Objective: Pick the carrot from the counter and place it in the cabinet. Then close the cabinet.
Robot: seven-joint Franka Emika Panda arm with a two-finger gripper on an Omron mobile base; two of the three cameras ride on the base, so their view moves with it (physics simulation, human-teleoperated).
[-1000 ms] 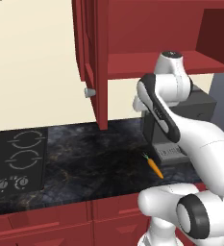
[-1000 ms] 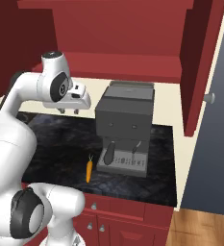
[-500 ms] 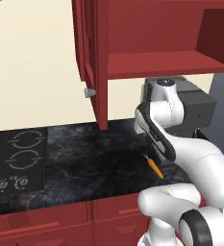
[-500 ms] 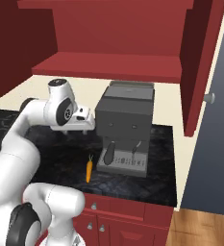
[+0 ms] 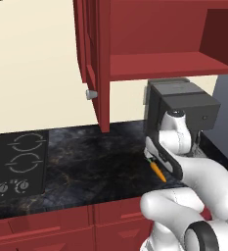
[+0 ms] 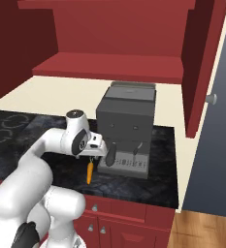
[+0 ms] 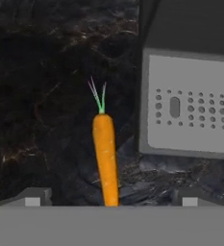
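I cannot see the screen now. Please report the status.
Pincer open, low above carrot. Carrot flat on counter, not held. Coffee machine close beside it. Cabinet open.

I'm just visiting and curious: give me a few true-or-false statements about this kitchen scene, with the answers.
1. The carrot lies on the counter. True.
2. The hand is clamped on the carrot. False: its fingers stand open, one on each side of it.
3. The cabinet doors are shut. False: they are open, the shelf bare.
4. A coffee machine stands beside the carrot. True.
5. The carrot sits on the stovetop. False: it lies well apart.
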